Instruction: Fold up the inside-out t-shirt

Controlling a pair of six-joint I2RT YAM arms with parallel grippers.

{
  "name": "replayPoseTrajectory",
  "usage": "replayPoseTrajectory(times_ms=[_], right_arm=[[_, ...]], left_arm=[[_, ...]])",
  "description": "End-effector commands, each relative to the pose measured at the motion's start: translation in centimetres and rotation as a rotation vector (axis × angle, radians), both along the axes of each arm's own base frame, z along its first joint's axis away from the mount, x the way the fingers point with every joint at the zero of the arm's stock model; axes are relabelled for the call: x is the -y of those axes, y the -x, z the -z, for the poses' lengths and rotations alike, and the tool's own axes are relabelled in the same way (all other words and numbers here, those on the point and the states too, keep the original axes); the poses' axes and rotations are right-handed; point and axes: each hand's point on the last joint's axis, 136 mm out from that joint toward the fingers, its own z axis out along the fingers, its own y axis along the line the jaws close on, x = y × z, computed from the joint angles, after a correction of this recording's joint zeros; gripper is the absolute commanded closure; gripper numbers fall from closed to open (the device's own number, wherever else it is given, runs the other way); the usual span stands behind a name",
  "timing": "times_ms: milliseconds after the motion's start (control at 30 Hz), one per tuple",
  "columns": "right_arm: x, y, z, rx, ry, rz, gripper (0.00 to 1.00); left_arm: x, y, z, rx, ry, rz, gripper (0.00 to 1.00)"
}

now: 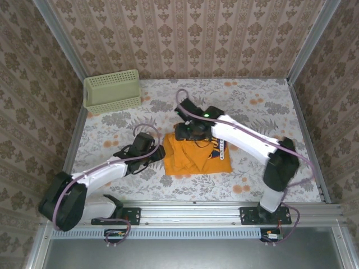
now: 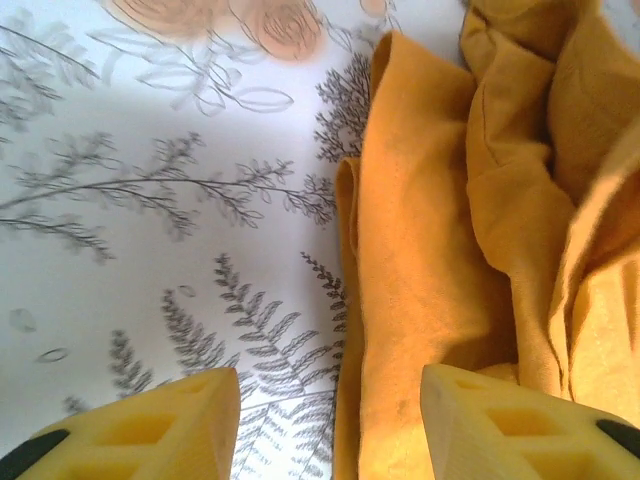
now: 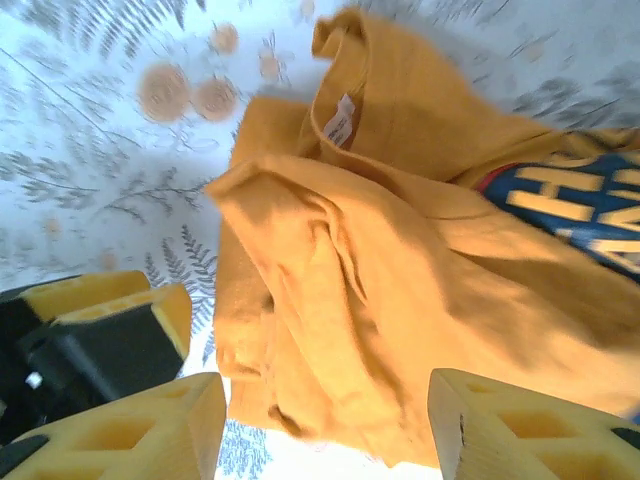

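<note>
The inside-out t-shirt [image 1: 188, 157] lies bunched in a rough rectangle on the floral table, orange-yellow, with dark blue print [image 1: 220, 148] showing at its right side. My left gripper [image 1: 161, 152] is at the shirt's left edge. In the left wrist view the left gripper [image 2: 330, 425] is open, and the shirt's rumpled edge [image 2: 430, 250] runs between its yellow fingers without being pinched. My right gripper [image 1: 189, 133] hovers over the shirt's far edge. In the right wrist view the right gripper [image 3: 325, 430] is open above folds of the shirt [image 3: 400, 260], with the neck label [image 3: 340, 125] and blue print [image 3: 580, 200] visible.
A pale green mesh basket [image 1: 112, 89] stands at the back left by the wall. The floral tablecloth [image 1: 258, 106] lies bare to the right and behind. The left gripper's fingers [image 3: 110, 310] sit lower than the right gripper's.
</note>
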Motion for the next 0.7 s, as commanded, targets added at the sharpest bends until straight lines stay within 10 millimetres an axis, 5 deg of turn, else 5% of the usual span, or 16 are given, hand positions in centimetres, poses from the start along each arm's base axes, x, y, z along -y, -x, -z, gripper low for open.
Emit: replayPoseTrajectory(times_ms=[0, 100, 300, 533, 600, 667], right_arm=[[7.8, -1.0, -0.4, 0.050, 0.064, 0.136, 0.42], [13.1, -1.0, 2.6, -0.015, 0.093, 0.253, 0.43], [19.4, 0.3, 5.5, -0.041, 0.144, 0.418, 0.40], [20.6, 1.7, 7.0, -0.038, 0.079, 0.456, 0.37], [20.6, 1.9, 7.3, -0.036, 0.070, 0.467, 0.35], [20.5, 2.0, 7.6, -0.033, 0.055, 0.466, 0.34]], left_arm=[[-0.5, 0.4, -2.1, 0.028, -0.138, 0.045, 0.44], [2.8, 0.1, -4.4, 0.061, -0.144, 0.137, 0.40], [10.8, 0.0, -7.3, 0.056, -0.240, 0.244, 0.30], [16.2, -0.9, -5.4, -0.015, -0.452, 0.300, 0.06], [17.0, -1.2, -4.1, -0.042, -0.497, 0.314, 0.05], [17.5, -1.5, -3.1, -0.048, -0.510, 0.326, 0.16]])
